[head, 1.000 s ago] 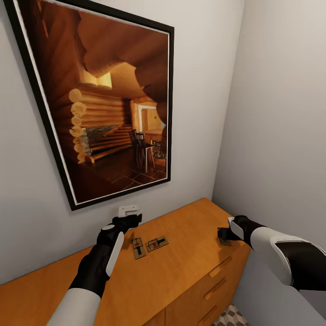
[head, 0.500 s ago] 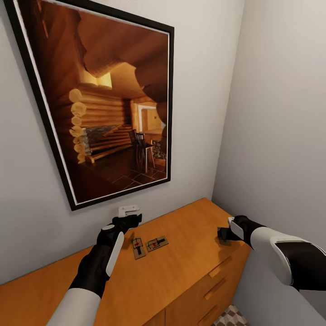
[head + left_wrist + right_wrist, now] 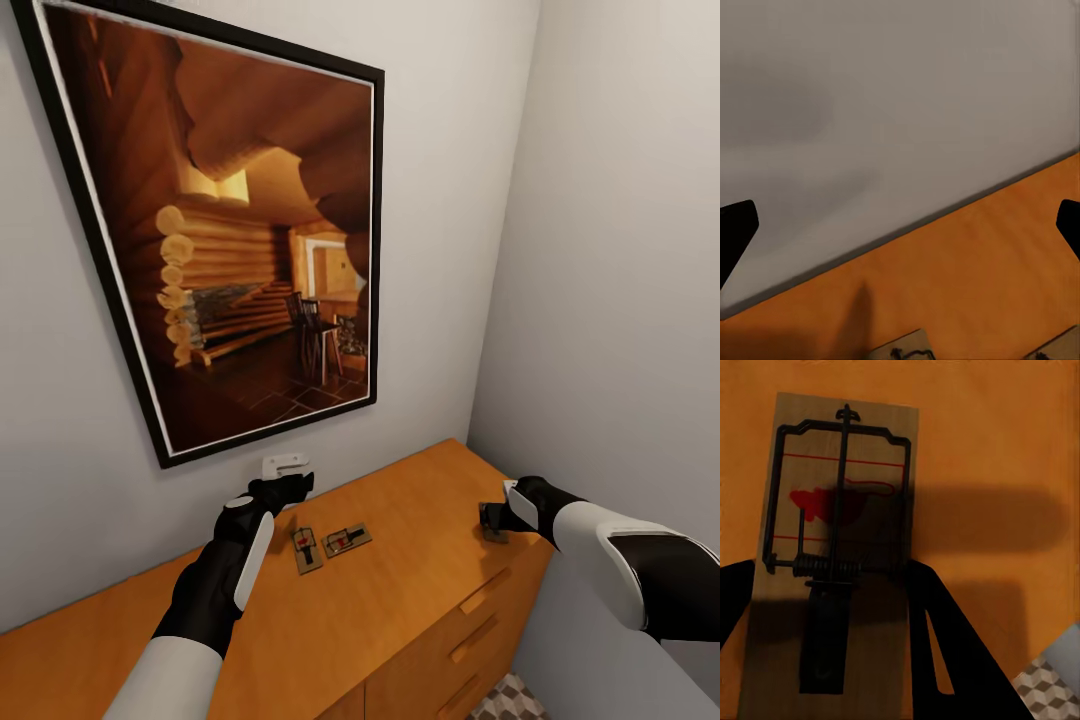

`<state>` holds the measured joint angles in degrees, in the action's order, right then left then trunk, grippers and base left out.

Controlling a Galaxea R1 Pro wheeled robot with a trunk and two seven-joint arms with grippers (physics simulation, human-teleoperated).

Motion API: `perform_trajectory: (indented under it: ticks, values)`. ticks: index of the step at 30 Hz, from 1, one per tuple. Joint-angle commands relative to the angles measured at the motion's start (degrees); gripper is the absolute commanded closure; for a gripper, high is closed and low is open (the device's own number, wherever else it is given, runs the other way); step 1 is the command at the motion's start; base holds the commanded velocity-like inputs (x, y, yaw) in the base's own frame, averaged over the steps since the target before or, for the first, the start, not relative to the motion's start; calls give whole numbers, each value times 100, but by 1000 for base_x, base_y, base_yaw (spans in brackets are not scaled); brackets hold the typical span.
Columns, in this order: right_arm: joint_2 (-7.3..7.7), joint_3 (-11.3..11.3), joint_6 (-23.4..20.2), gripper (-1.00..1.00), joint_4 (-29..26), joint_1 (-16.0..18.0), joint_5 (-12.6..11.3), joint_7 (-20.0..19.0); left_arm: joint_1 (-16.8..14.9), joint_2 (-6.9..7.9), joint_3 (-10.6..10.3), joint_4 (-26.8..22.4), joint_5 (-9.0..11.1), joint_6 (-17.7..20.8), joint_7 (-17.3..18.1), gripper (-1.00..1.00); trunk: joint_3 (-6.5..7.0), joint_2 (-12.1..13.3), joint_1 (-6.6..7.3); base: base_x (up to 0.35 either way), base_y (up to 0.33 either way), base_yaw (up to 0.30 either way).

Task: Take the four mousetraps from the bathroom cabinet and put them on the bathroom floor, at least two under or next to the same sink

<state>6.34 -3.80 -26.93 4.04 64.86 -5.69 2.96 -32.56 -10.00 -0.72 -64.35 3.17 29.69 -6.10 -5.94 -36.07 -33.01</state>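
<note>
Two mousetraps (image 3: 307, 549) (image 3: 347, 539) lie side by side on the orange-brown cabinet (image 3: 400, 600), near its middle. My left gripper (image 3: 290, 490) hovers just behind them by the wall, open and empty; the left wrist view has its dark fingertips (image 3: 735, 232) far apart and the mousetraps' edges (image 3: 900, 350) low in frame. A third mousetrap (image 3: 840, 547) lies at the cabinet's right front corner (image 3: 495, 535). My right gripper (image 3: 492, 520) is down on it, its dark fingers (image 3: 945, 645) against both long sides of the board.
A large framed picture of a log cabin interior (image 3: 240, 240) hangs on the wall behind the cabinet. A white part of my left gripper sits just above the cabinet top. A side wall (image 3: 620, 300) closes in the right. Cube-patterned floor tile (image 3: 510, 700) shows below the drawers.
The head view has tilted slightly, shifting the whole picture. Neither arm nor any mousetrap has visibly moved.
</note>
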Motion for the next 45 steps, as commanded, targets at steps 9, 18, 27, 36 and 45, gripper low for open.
perform_trajectory:
  ticks: [9,18,27,36,45]
  values:
    - [-4,-43,-11,100,9,9,-81,12,-4,0,-8,-7,35,28,-40,-100,151,353,196,0,0,0]
    - [-10,-45,-6,100,9,9,-81,5,-4,0,-6,-7,35,17,-40,-100,313,714,394,0,0,0]
    - [-18,-50,-5,100,9,9,-81,3,-4,0,-8,0,20,25,-69,-100,474,1075,591,0,0,0]
    - [-26,-50,25,100,9,9,-73,-17,-3,0,0,1,25,25,-63,-100,582,1316,723,0,0,0]
    - [-27,-50,39,100,9,9,-64,-23,-4,0,1,0,28,20,-55,-100,582,1316,723,0,0,0]
